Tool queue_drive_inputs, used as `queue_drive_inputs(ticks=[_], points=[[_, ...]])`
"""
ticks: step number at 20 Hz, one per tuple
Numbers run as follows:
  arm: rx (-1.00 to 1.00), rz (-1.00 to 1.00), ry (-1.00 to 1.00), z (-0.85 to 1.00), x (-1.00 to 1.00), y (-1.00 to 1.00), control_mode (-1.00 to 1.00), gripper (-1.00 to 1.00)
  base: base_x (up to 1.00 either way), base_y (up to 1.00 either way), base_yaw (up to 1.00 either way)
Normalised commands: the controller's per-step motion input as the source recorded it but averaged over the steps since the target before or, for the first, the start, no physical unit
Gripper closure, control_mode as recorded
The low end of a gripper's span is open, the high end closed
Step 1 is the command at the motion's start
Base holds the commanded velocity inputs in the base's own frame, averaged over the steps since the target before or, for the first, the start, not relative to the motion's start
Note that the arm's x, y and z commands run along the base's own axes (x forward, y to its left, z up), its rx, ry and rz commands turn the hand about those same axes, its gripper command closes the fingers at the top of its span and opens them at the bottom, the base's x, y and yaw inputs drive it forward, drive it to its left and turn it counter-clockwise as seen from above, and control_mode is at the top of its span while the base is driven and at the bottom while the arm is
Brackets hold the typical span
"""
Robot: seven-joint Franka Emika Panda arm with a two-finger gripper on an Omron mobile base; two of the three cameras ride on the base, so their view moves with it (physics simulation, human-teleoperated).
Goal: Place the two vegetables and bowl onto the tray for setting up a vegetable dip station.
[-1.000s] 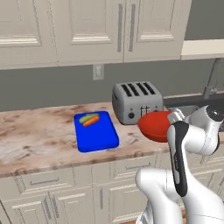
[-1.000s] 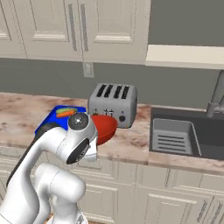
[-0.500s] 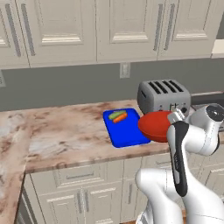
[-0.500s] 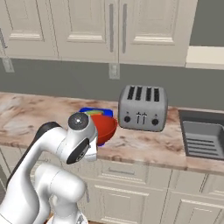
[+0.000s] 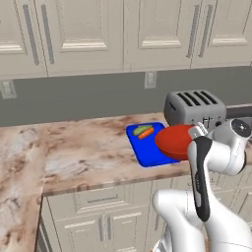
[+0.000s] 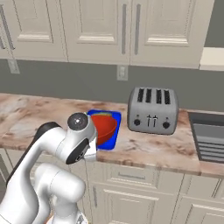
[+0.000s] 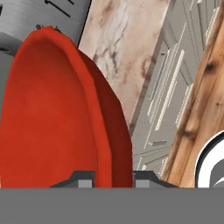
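Carrying the bowl to the tray: last of the three items, judging by the green and orange vegetables already lying at the tray's far end. Hand pinched narrow on the bowl's rim, one finger each side of the red wall, bowl lifted off the table and hanging over the tray's near right part. Next, probably: levelling the bowl, easing it toward the bare middle of the tray, lowering until seated, then letting go, keeping clear of the vegetables and the toaster just beside. Left base view: vegetables plain to see. Right base view: bowl covering most of the tray, vegetables mostly hidden. Hand view: grip on the rim itself, close up.
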Motion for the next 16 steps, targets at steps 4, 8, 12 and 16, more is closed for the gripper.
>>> queue_drive_inputs(ticks=[4,8,12,16], points=[[0.00,0.00,0.00,0.00,0.00,0.00,1.00,1.00,0.56,0.00,0.00],[0.00,0.00,0.00,0.00,0.00,0.00,1.00,1.00,0.53,0.00,0.00],[0.00,0.00,0.00,0.00,0.00,0.00,1.00,1.00,0.48,0.00,0.00],[0.00,0.00,0.00,0.00,0.00,0.00,1.00,1.00,0.40,0.00,0.00]])
